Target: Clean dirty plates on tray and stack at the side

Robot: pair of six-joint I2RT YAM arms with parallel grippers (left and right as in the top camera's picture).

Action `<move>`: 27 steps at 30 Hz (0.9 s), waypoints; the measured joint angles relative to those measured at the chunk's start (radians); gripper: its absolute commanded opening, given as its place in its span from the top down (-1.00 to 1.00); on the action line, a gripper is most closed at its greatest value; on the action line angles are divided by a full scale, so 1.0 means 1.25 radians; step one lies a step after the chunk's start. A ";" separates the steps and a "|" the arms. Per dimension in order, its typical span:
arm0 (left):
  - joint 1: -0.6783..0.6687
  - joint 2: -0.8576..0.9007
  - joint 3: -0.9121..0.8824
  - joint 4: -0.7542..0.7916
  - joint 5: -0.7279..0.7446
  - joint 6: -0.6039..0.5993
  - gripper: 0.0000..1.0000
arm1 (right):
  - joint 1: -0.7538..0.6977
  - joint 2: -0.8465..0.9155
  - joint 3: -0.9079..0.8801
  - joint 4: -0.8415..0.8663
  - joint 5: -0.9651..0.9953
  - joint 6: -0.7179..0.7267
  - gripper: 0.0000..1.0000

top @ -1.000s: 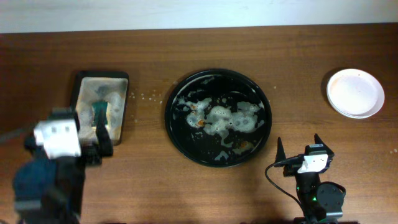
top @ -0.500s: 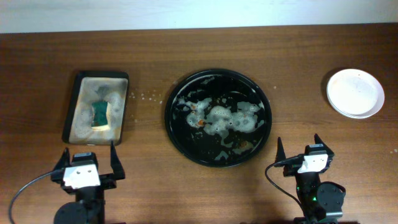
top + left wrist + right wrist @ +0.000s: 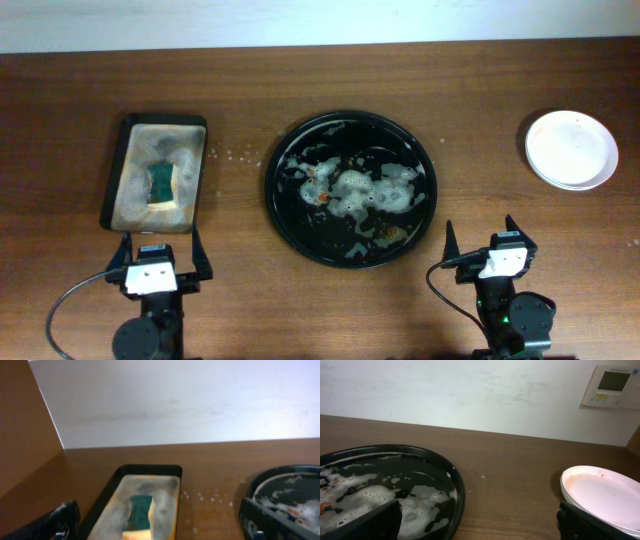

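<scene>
Left gripper [image 3: 160, 243] and right gripper [image 3: 480, 237] both stand spread wide, holding nothing. White round plates [image 3: 571, 149] sit stacked well right of the foam-smeared round black tray [image 3: 408, 148]; their number is unclear.

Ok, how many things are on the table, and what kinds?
black tray: 1
sponge tray: 1
sponge: 1
stack of white plates: 1 (how many plates are in it cannot be told)
Total: 4
</scene>
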 measured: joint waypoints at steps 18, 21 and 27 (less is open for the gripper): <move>0.000 -0.001 -0.140 0.109 0.015 0.000 -0.98 | 0.000 0.000 0.000 0.000 0.000 0.000 -0.98; 0.000 -0.001 -0.140 0.108 0.015 0.000 -0.98 | 0.000 0.000 0.000 0.000 0.000 0.000 -0.97; 0.000 -0.001 -0.140 0.108 0.015 0.000 -0.99 | 0.000 0.000 0.000 0.000 0.000 0.000 -0.97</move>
